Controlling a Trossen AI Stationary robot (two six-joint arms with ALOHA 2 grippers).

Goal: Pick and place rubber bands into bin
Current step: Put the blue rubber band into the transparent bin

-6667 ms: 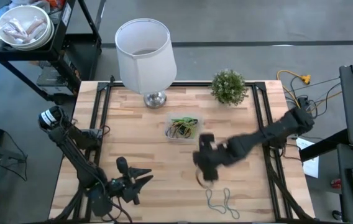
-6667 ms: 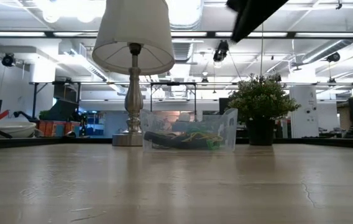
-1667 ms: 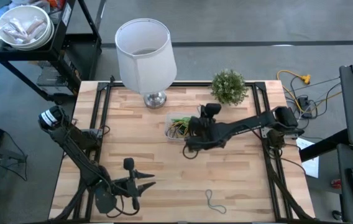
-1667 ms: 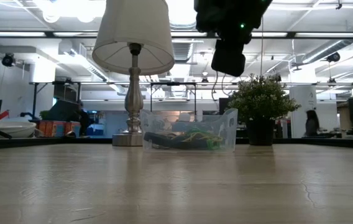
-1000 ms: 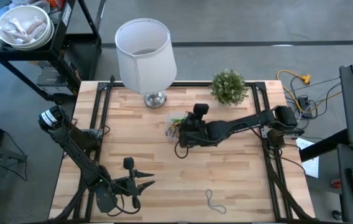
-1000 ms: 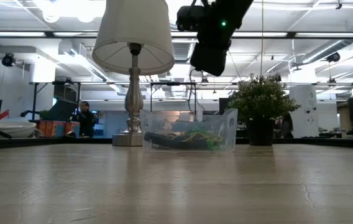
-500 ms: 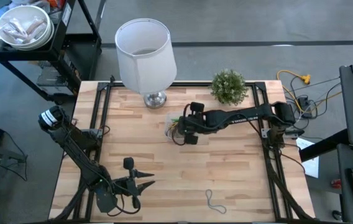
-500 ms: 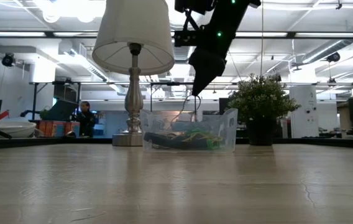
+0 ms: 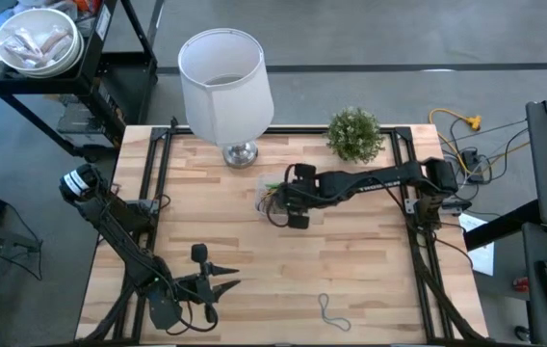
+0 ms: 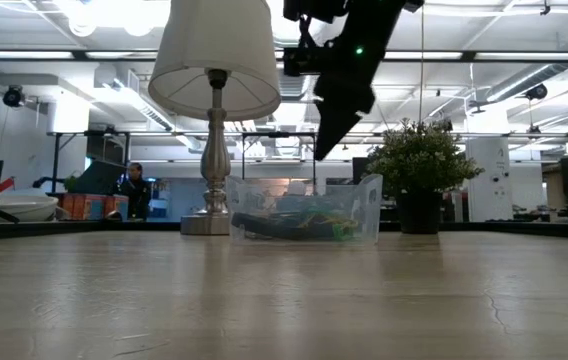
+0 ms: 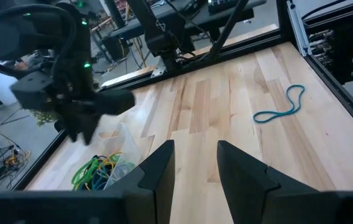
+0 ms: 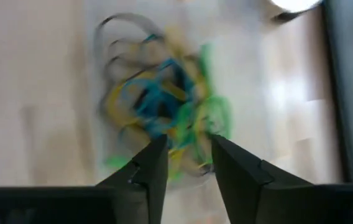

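The clear bin (image 9: 266,193) stands on the table just in front of the lamp's base, with a tangle of green, yellow and dark rubber bands (image 12: 158,106) lying on its floor (image 10: 304,225). My right gripper (image 10: 321,152) hangs just above the bin, pointing steeply down. It is open (image 12: 189,155) and nothing is between its fingers. One loose rubber band (image 9: 329,310) lies flat on the table near the front edge and also shows in the left wrist view (image 11: 280,106). My left gripper (image 9: 230,280) waits open at the front left, well clear of everything (image 11: 195,165).
A white lamp (image 9: 223,82) stands at the table's far edge just left of the bin. A small potted plant (image 9: 354,133) stands to the right of it. Bare wood lies between the bin and the loose band.
My right gripper has tipped from a slant to pointing steeply down over the bin, shifting toward the table's far edge. Half a second ago a thin rubber band hung from its fingertips into the bin. That band no longer hangs there.
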